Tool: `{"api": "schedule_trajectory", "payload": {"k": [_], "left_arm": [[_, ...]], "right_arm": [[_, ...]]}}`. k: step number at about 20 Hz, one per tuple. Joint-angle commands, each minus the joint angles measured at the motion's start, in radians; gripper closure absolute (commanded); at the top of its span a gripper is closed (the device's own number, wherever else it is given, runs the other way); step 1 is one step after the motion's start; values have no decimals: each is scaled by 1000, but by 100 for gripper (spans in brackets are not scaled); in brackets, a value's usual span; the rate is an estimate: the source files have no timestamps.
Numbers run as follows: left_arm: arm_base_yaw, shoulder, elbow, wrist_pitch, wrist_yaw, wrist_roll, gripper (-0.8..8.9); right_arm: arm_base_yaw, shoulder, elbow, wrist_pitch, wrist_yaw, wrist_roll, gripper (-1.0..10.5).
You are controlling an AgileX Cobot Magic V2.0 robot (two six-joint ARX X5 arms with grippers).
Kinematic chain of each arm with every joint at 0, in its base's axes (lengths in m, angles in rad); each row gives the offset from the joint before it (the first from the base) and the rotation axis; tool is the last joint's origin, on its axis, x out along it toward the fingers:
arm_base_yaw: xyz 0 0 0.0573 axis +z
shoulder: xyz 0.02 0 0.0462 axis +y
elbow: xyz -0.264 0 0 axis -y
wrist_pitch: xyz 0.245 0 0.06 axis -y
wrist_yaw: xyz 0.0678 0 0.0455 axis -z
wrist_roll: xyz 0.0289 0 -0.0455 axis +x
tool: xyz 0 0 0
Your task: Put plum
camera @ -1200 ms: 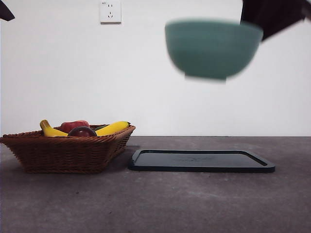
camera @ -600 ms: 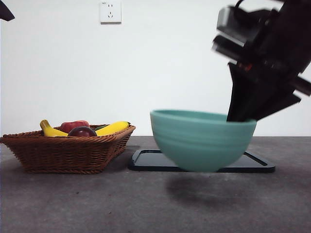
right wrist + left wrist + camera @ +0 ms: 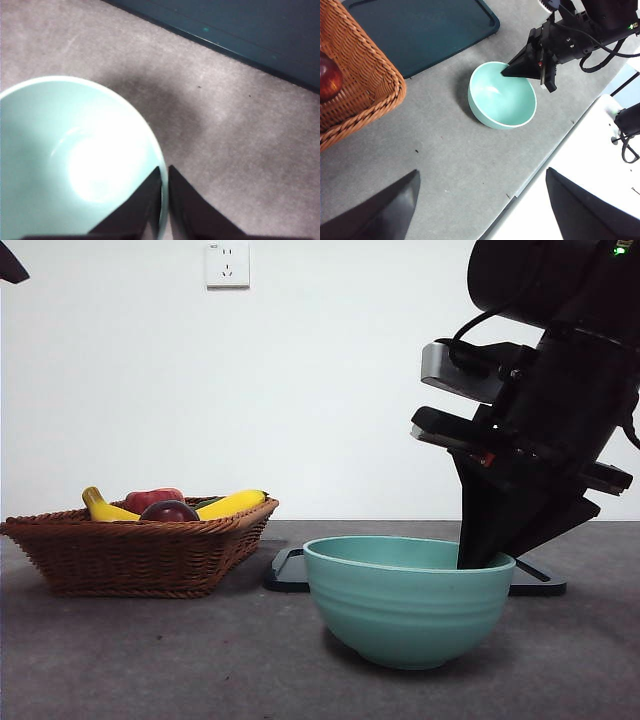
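The plum (image 3: 169,511), small and dark maroon, lies at the front of the wicker basket (image 3: 140,555), with a red fruit (image 3: 152,498) and yellow bananas (image 3: 232,504) around it. A teal bowl (image 3: 405,600) stands on the table in front of the dark tray (image 3: 285,570). My right gripper (image 3: 164,171) is shut on the bowl's rim (image 3: 150,135), one jaw inside and one outside; the front view shows that right gripper (image 3: 482,552) too. High above the table, my left gripper (image 3: 481,171) is open and holds nothing. It looks down on the bowl (image 3: 502,95).
The basket's corner (image 3: 367,85) and a dark red glossy fruit (image 3: 327,77) show in the left wrist view. The table's edge (image 3: 540,165) runs close to the bowl. A wall socket (image 3: 227,263) sits on the white back wall.
The right gripper has carried the bowl down from high in the air onto the table, in front of the tray. The basket and the fruit have not moved.
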State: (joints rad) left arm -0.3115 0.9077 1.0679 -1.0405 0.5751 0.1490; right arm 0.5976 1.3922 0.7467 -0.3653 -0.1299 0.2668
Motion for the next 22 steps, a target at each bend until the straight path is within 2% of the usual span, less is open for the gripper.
{"api": "schedule_trajectory", "payload": {"k": [1,2,4,6,12,17,19,22], "left_arm": [[-4,6,19,6,6,19,413],[-4,6,19,6,6,19,413],[-4,6,19,6,5,19,413],[-4,6,19,6,5,19,413],[-4,6,19,8,5,19,413],[-4,6,19,8,5,18,413],[-4,6,19,8,5,18,413],[-4,6,19,7,5,15,413]], "right_arm": [[9,20,5,-5,0,3,935],[9,19,5,-6,0,4,905],[9,17,5,-6,0,7,764],[9,4,7,-6,0,11,715],[7,-165,35,-41,3,9,715],[7,-346,151,-206,-10,-32,715],[7,-400,196,-286,-39,-43,715],[7,-472,236,-393,-153,-43,715]]}}
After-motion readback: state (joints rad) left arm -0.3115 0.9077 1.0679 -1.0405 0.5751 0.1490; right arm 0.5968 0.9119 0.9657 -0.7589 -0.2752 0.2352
